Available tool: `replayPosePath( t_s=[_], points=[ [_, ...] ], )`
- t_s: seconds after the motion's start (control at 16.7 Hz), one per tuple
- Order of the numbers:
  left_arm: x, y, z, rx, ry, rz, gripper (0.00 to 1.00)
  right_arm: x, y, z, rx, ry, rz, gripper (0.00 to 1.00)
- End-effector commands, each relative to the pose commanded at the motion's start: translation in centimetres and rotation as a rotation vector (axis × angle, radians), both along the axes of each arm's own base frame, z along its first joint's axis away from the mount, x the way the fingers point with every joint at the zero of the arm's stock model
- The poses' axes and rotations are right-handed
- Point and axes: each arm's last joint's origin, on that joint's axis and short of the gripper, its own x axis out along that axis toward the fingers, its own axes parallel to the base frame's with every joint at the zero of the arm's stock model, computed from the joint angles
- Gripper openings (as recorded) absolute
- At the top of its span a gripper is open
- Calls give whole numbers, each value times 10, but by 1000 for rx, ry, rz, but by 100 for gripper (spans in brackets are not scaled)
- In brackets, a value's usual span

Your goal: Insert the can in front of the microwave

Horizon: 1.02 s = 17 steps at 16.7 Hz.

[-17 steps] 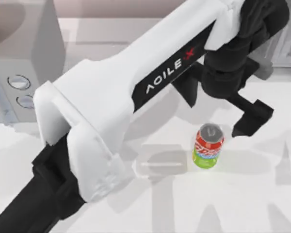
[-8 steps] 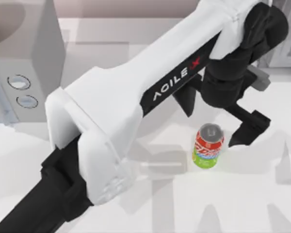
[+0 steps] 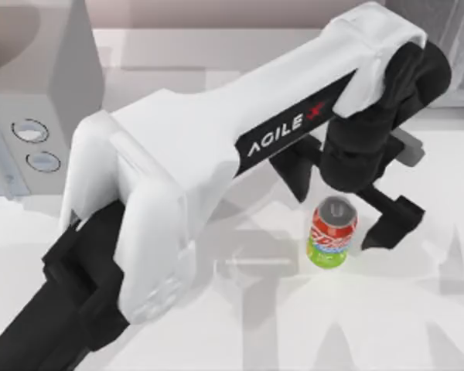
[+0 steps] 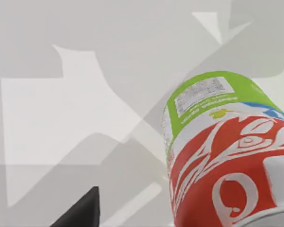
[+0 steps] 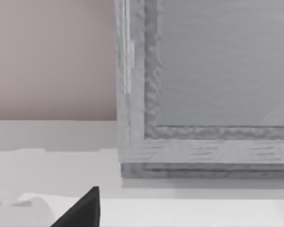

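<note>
Red-and-green can (image 3: 332,242) stands upright on the white table (image 3: 402,325), toward four o'clock from the table's middle. Left gripper (image 3: 344,202) hangs over it, black fingers (image 3: 393,222) spread apart on either side, not gripping. Light-grey microwave (image 3: 31,93) sits at ten o'clock, well apart from the can. Speckled grey box (image 5: 203,94) fills the upper right of the right wrist view.

Left gripper (image 3: 342,202) low, jaws apart

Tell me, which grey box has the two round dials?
The microwave at the table's left: smooth light grey, two white-ringed dials on its front. The speckled grey box at the right has none showing.
</note>
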Motion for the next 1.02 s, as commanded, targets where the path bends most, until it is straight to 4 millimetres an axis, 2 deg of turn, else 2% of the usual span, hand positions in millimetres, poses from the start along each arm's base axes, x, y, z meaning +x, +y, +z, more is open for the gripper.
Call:
replayPosePath(
  t_s=[0.24,0.54,1.02],
  points=[
    [-2,1,-18,-3,-2,0,100,0,0,0,0,0,0,100],
    [-2,1,-20,-4,-3,0,100,0,0,0,0,0,0,100],
    [-2,1,-20,-4,-3,0,40,0,0,0,0,0,0,100]
  ],
)
